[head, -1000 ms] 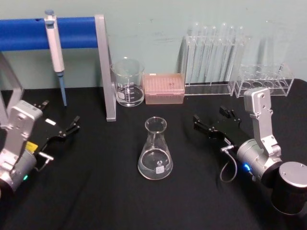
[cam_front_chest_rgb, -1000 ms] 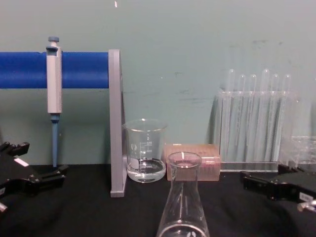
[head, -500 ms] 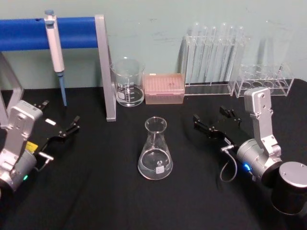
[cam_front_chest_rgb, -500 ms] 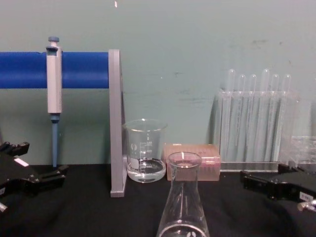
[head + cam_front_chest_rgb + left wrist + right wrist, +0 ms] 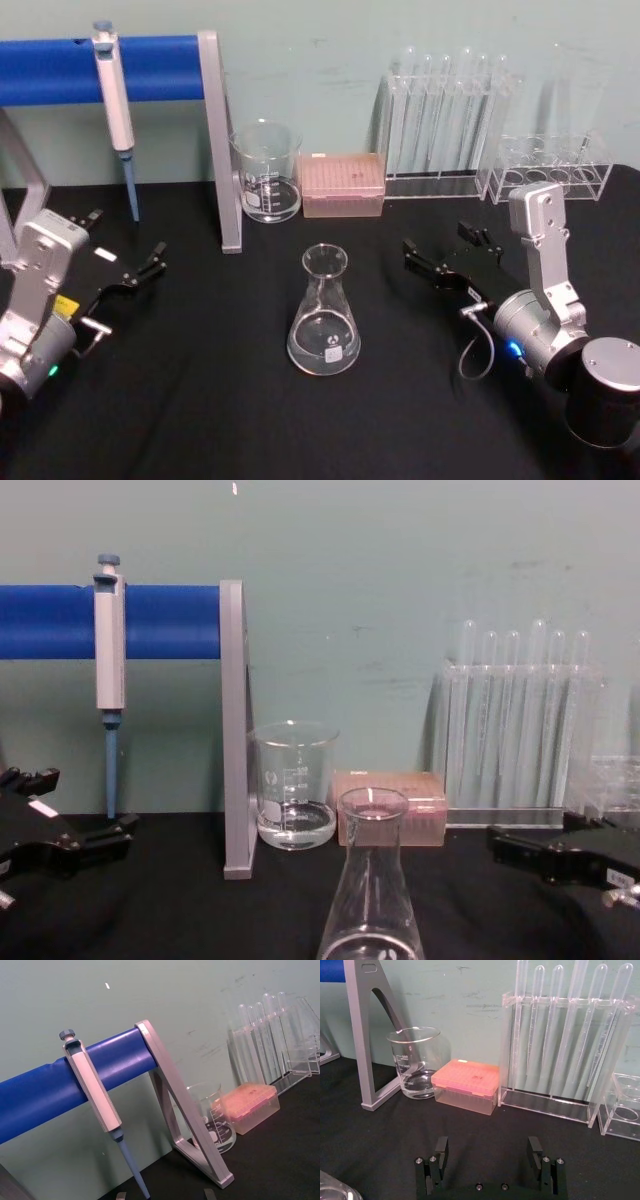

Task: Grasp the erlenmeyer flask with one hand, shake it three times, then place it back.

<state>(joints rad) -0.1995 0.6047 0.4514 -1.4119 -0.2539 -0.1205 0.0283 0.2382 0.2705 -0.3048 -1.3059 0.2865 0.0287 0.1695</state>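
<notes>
- Nothing has moved since the earlier frame.
- Erlenmeyer flask [image 5: 324,316] stands upright at centre frame on the black table [image 5: 220,400].
- Right gripper [image 5: 447,253], centre right, gapes wide, empty.
- Left gripper [image 5: 125,252], centre left, open, empty.

We note a black surface [image 5: 200,400] against a pale green wall. At the back left, a blue bar [image 5: 60,68] sits on a grey stand [image 5: 222,150], and a pipette [image 5: 118,110] hangs from the bar, tip down. Just right of the stand is a graduated beaker [image 5: 267,170] holding a little clear liquid. Beside it we record a pink tip box [image 5: 343,185], then a clear rack of test tubes [image 5: 445,120], then a low clear rack [image 5: 550,165] at far right.
</notes>
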